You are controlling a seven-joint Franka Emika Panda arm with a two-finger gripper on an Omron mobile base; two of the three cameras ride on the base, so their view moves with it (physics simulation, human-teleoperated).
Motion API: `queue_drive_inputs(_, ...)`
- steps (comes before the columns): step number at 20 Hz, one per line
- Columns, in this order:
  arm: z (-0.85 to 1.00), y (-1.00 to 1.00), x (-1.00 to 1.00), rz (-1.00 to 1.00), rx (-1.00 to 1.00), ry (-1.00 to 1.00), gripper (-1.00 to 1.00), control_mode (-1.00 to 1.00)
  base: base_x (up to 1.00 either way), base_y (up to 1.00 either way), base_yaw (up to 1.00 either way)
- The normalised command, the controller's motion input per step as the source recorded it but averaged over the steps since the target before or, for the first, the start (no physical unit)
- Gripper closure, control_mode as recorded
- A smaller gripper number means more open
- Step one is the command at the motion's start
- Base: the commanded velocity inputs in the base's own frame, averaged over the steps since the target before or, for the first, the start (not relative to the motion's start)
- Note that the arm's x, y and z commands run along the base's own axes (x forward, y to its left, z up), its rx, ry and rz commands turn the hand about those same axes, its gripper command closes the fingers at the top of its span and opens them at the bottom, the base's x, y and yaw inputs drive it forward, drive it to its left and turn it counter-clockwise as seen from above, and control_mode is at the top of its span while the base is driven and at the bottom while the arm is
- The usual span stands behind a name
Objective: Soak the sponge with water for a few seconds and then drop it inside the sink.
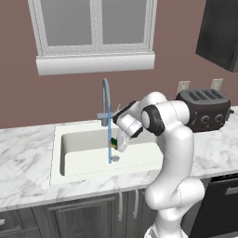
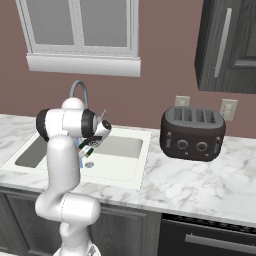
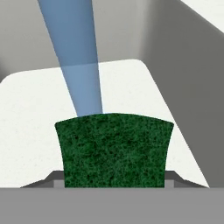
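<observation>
Closest to the left base camera was the robot's big white arm (image 1: 174, 153), coming up from the lower right and bending over the marble counter (image 1: 25, 158) toward the sink (image 1: 62, 153). Its gripper (image 1: 117, 142) hung inside the basin, right at the water (image 1: 109, 135), a thin blue stream dropping from the grey gooseneck tap (image 1: 106, 100). You could just make out a bit of the sponge (image 1: 113, 141) pinched at the tip, yellow and green, touching the stream. Off to the right sat a dark toaster (image 1: 204, 108) on the counter, and a window (image 1: 95, 30) was on the wall above the tap. From the right base camera, the arm (image 2: 62, 165) rose at the lower left and blocked part of the basin (image 2: 117, 150); the gripper (image 2: 86, 152) pointed down into it with the sponge (image 2: 89, 151) as a tiny speck at its end, and a sliver of the stream (image 2: 80, 150) was barely visible beside the arm. The toaster (image 2: 192, 132) stood well apart on the right, with a dark cabinet (image 2: 227, 45) above it. On the hand camera, the sponge's dark green scrub side (image 3: 113, 148) was up front, clamped between the fingers (image 3: 50, 178), so the pincer was definitely clenched on it. The stream (image 3: 76, 61) ran down and met the sponge's far edge, with the pale sink floor (image 3: 30, 131) behind.
</observation>
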Motion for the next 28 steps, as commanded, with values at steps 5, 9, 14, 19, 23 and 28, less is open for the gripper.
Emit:
queue_drive_inputs(5,-0.07,0.08,0.14,0.0,0.0,0.0,1.0,-1.0,0.0,0.0,0.0)
queue_drive_inputs(9,-0.11,0.08,0.16,0.0,0.0,0.0,1.0,-1.0,0.0,0.0,0.0)
queue_drive_inputs(14,-0.14,0.1,0.23,0.0,0.0,0.0,1.0,-1.0,0.0,0.0,0.0)
queue_drive_inputs(19,-0.05,0.05,0.08,0.0,0.0,0.0,1.0,-1.0,0.0,0.0,0.0)
queue_drive_inputs(23,0.0,0.0,-0.01,0.0,0.0,0.0,1.0,-1.0,0.0,0.0,0.0)
queue_drive_inputs(28,0.0,0.0,-0.09,0.0,0.0,0.0,1.0,-1.0,0.0,0.0,0.0)
